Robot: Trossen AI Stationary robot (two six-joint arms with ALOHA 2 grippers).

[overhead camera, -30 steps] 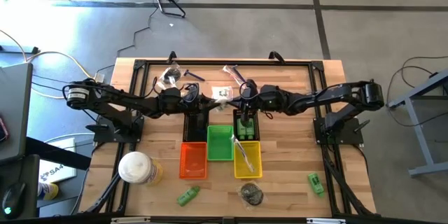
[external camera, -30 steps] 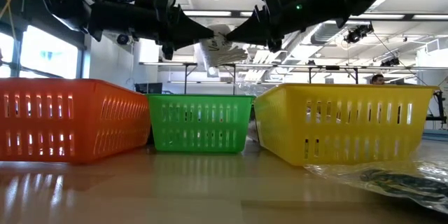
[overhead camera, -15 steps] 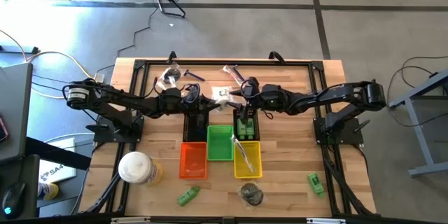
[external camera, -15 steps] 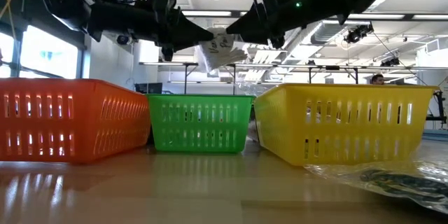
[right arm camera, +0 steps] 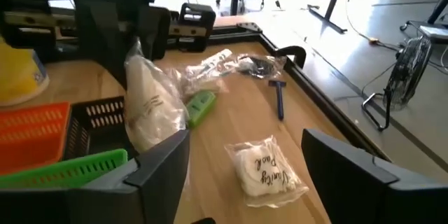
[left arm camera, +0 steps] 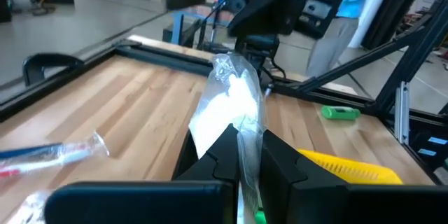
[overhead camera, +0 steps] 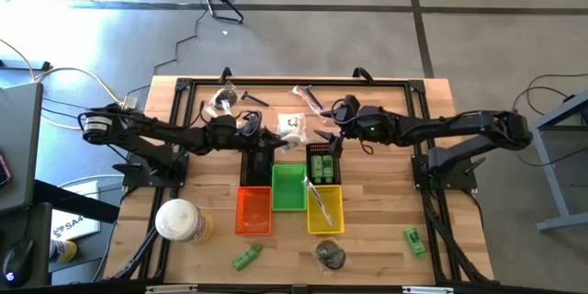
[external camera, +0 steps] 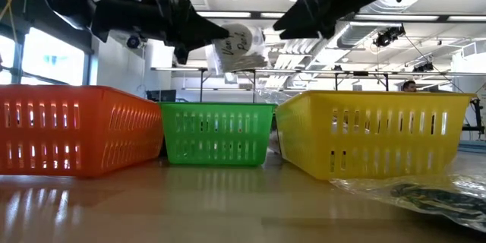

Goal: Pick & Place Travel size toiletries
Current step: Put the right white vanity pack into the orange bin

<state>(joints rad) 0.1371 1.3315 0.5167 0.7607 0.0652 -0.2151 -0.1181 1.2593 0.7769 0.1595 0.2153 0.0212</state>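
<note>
Above the black basket (overhead camera: 320,166), my left claw (overhead camera: 273,132) pinches the clear-wrapped white piece (overhead camera: 290,127); my right claw (overhead camera: 333,121), at its three o'clock, has just spread and released it. Handover complete.

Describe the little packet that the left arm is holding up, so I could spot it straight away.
Start at the row of orange, green and yellow baskets. Just behind the green one, the left gripper pinches a clear-wrapped white packet in the air. Unlike the similar packets lying on the table, this one hangs above it.
</note>
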